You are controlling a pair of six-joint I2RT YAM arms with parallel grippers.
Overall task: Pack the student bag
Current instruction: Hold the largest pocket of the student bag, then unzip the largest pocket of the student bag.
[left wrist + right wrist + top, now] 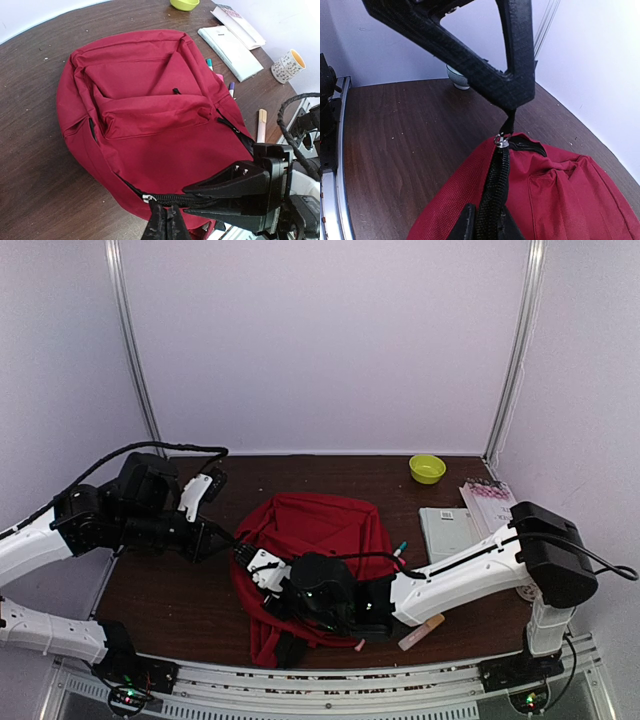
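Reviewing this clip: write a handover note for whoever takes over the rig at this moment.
Left gripper: shut on the zipper pull of the main zip.
Right gripper: clamped on the zip seam just below the slider, bracing the student bag.
Bag: flat at mid-table, zip barely open.
Done: both grips set; nothing visibly packed.
Left: open the zip, load the notebook, pens and mug lying to the bag's right, then close it.
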